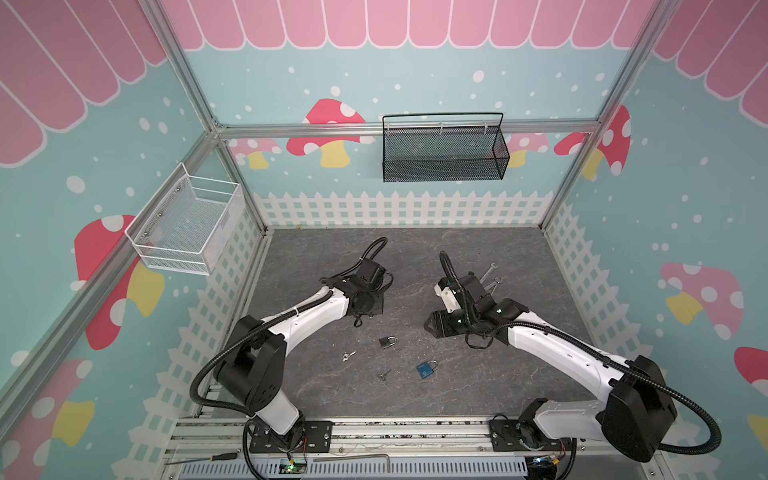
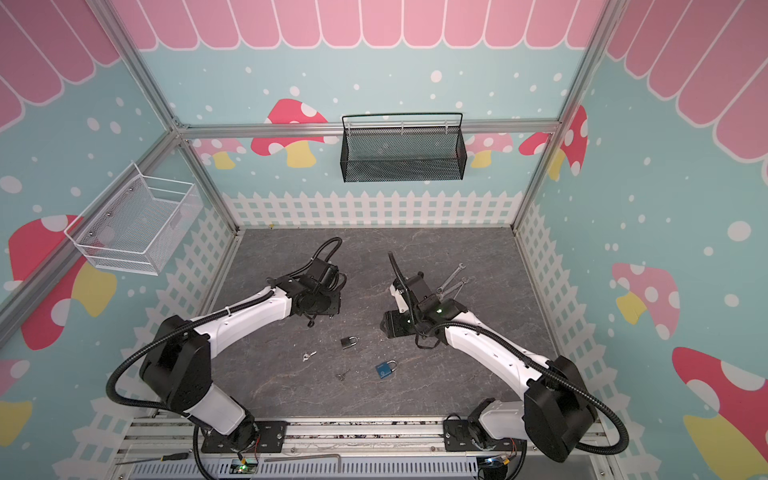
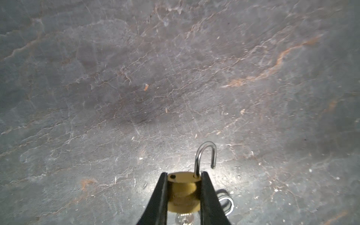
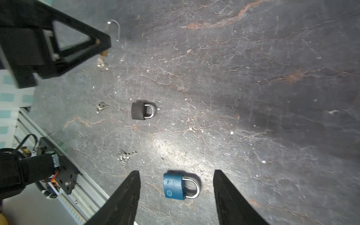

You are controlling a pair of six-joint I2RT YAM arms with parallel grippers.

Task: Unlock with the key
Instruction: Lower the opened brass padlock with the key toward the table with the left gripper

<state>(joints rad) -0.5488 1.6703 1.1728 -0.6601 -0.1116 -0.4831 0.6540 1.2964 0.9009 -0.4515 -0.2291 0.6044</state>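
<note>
Left gripper (image 3: 184,175) clamped on small brass padlock (image 3: 183,194), steel shackle (image 3: 207,143) sprung open, silver key (image 3: 184,219) in its base, over grey stone-look tabletop (image 3: 116,78); right gripper (image 4: 177,171) spread wide, empty, facing blue padlock (image 4: 173,186).

On the table (image 1: 519,374), a first padlock (image 1: 387,342) lies near the middle, and a second padlock (image 1: 427,369) lies nearer the front edge, to its right. A bunch of keys (image 1: 348,355) lies left of the first padlock. Another bunch of keys lies in front of it, left of the second padlock. Wrenches (image 1: 490,274) lie behind the right arm (image 1: 561,349). A third padlock (image 3: 183,192) sits gripped in the left hand (image 3: 184,174), with an inserted key (image 3: 184,220) at its base. A side basket (image 1: 187,224) hangs on the left wall, and a back basket (image 1: 442,153) on the rear rail.
</note>
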